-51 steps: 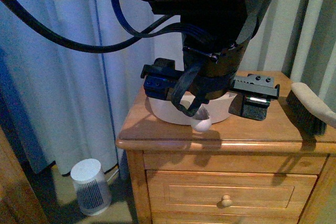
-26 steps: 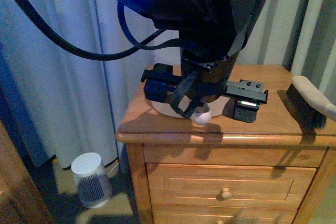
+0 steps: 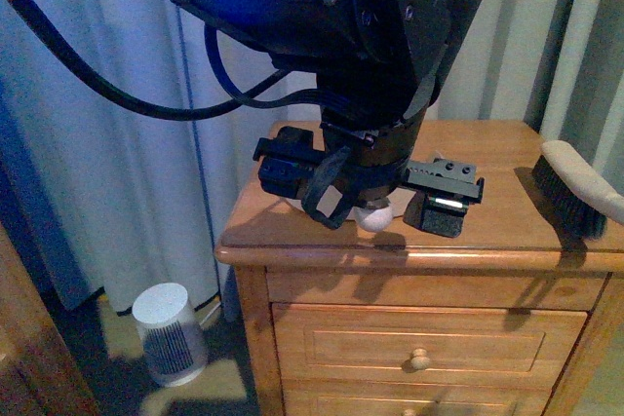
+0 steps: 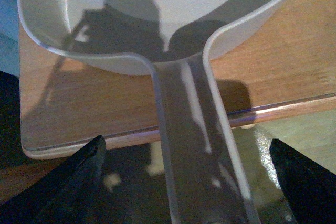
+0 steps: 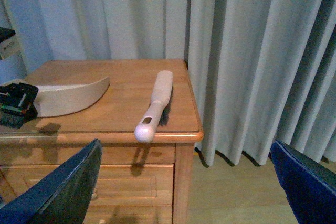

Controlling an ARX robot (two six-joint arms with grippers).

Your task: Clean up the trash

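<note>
No trash shows in any view. A pale dustpan [image 5: 68,95] lies on the wooden nightstand [image 3: 507,231]. Its long handle [image 4: 194,145] sticks out past the front edge. My left gripper [image 4: 189,182] is open, with one dark finger on each side of that handle and a gap to both. From the front, my left gripper [image 3: 366,197] hides most of the pan, and only the handle's rounded white end [image 3: 375,216] shows. My right gripper [image 5: 186,192] is open and holds nothing, off to the nightstand's right side.
A pale brush [image 5: 155,106] lies near the nightstand's right edge, its handle end over the front lip. Curtains [image 5: 247,51] hang behind and to the right. A white cylinder [image 3: 168,333] stands on the floor at the left. Drawers [image 3: 419,348] face forward.
My left arm has come down and toward the front edge. The dustpan, visible under the gripper a second ago, is now almost fully covered by it in the front view.
</note>
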